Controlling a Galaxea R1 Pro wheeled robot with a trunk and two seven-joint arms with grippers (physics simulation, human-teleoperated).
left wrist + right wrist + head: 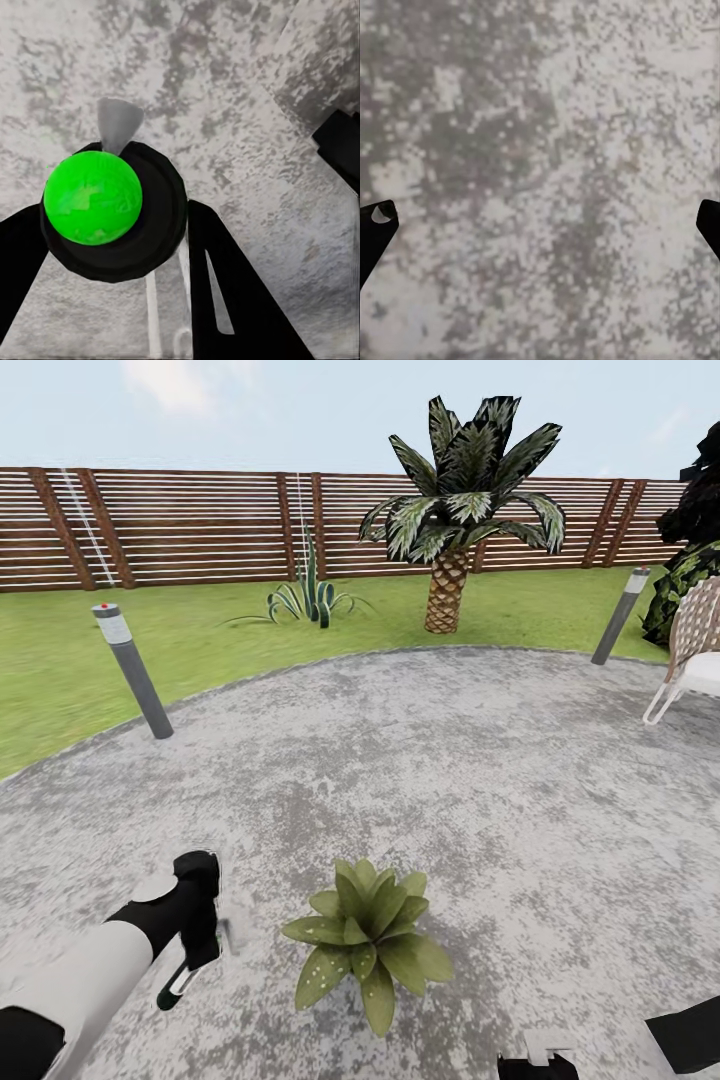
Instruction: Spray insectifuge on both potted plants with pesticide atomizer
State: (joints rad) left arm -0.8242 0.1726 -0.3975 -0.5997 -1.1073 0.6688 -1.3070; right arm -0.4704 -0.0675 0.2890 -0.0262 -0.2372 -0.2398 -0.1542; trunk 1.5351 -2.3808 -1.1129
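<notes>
On the far left a grey cylindrical lamp post (pixel 133 671) with a red dot leans at the lawn's edge; nearer, the left gripper (pixel 190 950) hangs over mottled grey paving (pixel 480 760), its black fingers (pixel 232 292) pinched around the pesticide atomizer (pixel 178 985), a small dark bottle with a white band; in the left wrist view the bottle's round black body (pixel 142 217) carries a glossy green cap; just right sits a potted plant (pixel 366 940), a low rosette of broad pointed speckled leaves; behind, a spiky agave (pixel 308 600), a scaly-trunked palm (pixel 455 510) and the slatted brown fence (pixel 180 530); at the right, a woven white chair (pixel 692 650); the right gripper (pixel 540 232) shows dark fingertips spread wide over paving.
</notes>
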